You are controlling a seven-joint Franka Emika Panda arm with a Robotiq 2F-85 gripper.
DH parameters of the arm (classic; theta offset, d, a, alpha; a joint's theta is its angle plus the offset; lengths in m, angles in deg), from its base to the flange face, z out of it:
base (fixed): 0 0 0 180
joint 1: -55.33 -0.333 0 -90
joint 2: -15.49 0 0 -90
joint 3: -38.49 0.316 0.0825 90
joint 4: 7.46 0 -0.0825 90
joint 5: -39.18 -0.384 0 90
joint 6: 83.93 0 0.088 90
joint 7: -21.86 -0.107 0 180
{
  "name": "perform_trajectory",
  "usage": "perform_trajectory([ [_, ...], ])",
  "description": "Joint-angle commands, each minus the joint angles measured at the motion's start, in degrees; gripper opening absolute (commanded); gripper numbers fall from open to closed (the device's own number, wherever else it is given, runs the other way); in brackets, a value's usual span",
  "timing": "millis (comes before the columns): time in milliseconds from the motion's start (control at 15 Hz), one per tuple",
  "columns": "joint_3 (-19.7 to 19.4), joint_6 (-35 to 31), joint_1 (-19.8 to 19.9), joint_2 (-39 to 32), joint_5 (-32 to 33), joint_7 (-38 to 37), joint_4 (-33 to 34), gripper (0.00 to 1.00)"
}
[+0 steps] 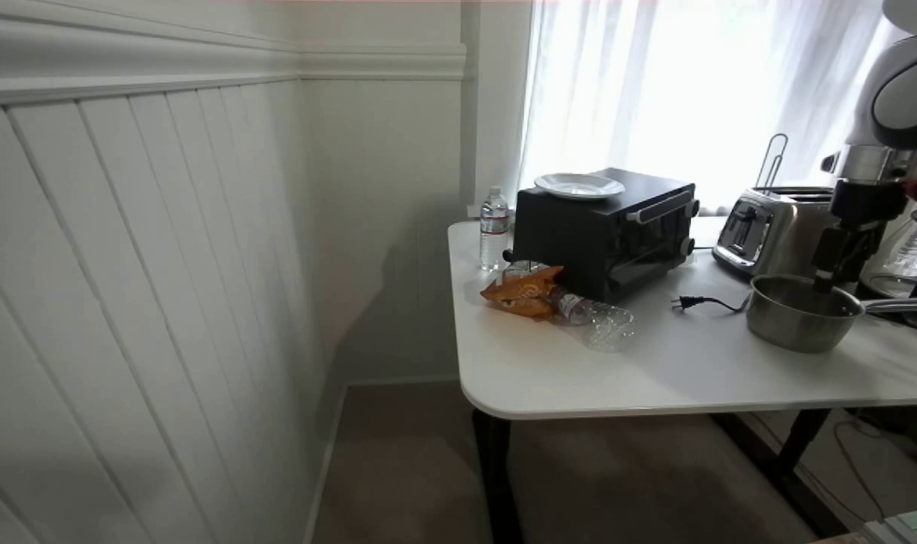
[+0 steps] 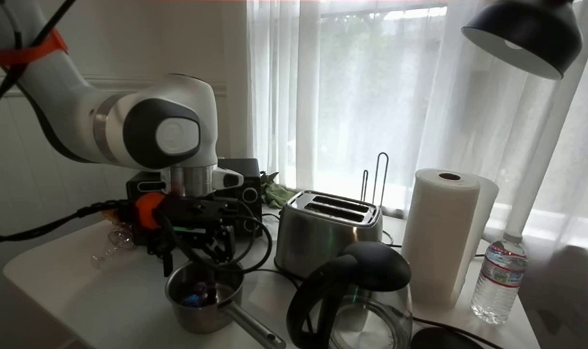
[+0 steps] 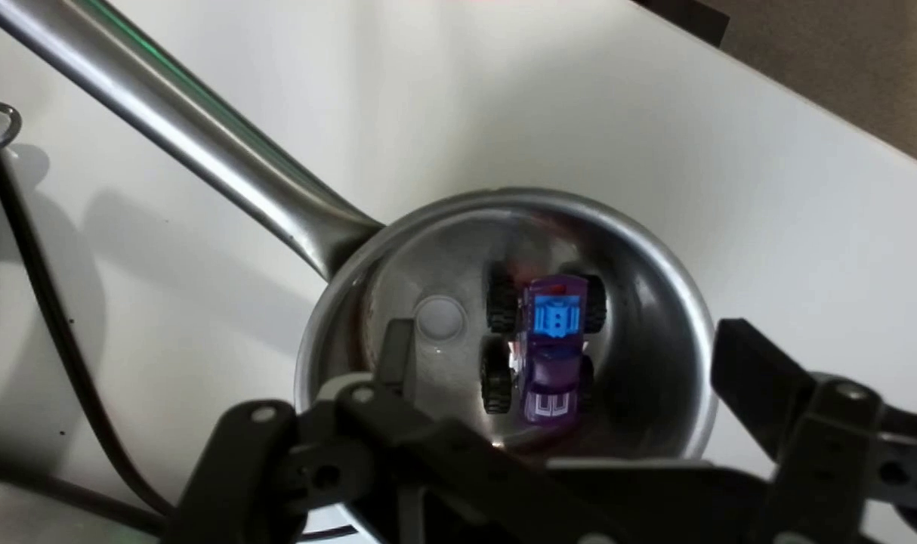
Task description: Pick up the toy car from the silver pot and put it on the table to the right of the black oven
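Purple toy monster truck [image 3: 553, 355] may escape the gripper [image 3: 568, 340], fingers [image 3: 757, 378] apart, if one snags the saucepan's [image 3: 696, 332] rim at three o'clock in the wrist view.

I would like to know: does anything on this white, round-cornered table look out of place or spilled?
A black-wheeled purple toy car sits inside the round steel pot, strange for cookware. A clear plastic bottle lies on its side beside a crumpled orange wrapper, like litter. I see no spill.
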Motion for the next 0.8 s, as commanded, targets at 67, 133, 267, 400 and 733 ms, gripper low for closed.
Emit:
perform_trajectory([
  [67,0.65,-4.52,-0.2,-3.66,0.3,0.04,0.11,1.0],
  [133,0.84,-5.98,-0.03,-4.37,0.98,-0.76,0.05,1.0],
  [267,0.97,-8.26,0.07,-5.63,0.61,-0.77,0.05,1.0],
  [400,1.1,-10.04,0.21,-6.91,0.85,-0.98,0.05,1.0],
  [733,1.56,-14.99,0.15,-10.29,1.23,-1.94,0.06,0.91],
])
